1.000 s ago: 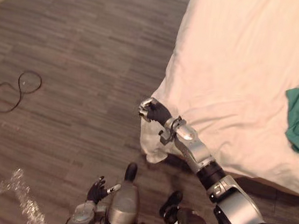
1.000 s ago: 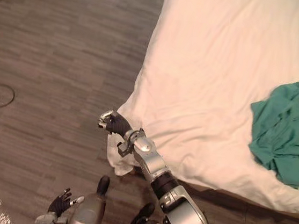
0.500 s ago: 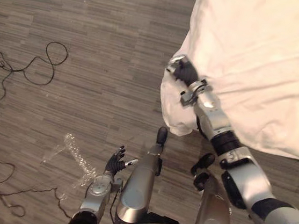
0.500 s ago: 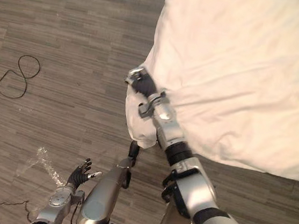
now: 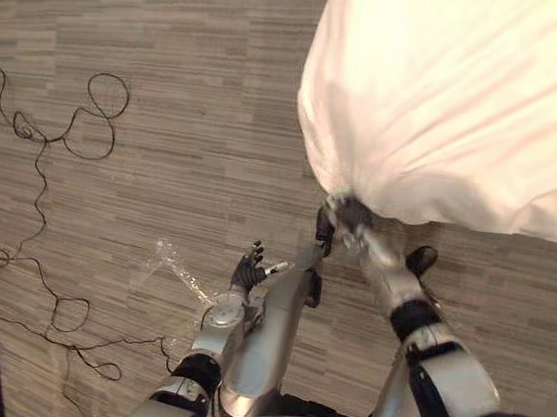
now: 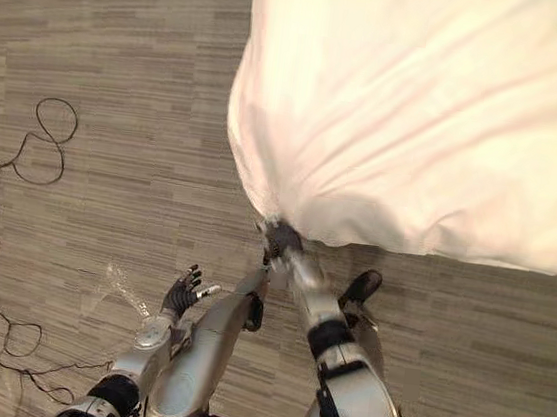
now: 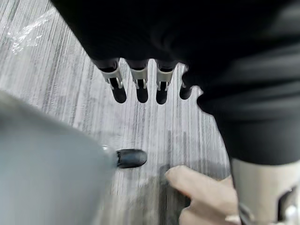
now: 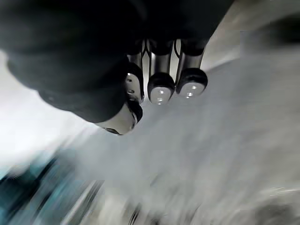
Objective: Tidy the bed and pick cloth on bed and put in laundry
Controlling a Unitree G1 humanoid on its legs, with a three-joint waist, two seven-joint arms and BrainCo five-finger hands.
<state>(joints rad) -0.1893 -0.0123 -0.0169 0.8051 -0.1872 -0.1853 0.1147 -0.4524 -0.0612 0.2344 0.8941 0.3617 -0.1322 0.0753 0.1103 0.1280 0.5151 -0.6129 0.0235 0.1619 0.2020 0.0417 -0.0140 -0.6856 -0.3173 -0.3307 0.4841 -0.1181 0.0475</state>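
One corner of white bedsheet [image 5: 452,98] bunched inside curled fingers of right hand [image 5: 346,214]. Step looks like bed tidying. Left hand [image 5: 250,268] fingers spread, empty, above floor [image 5: 173,76]. Next: draw corner taut, release.

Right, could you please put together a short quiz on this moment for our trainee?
1. True or false: the left hand grips the white sheet.
2. The sheet's folds run together at: A) the right hand; B) the left hand; C) neither.
3. What lies on the floor beside the left hand?
Key: 1 false, its fingers are open above the floor; 2 A; 3 a clear plastic wrapper.
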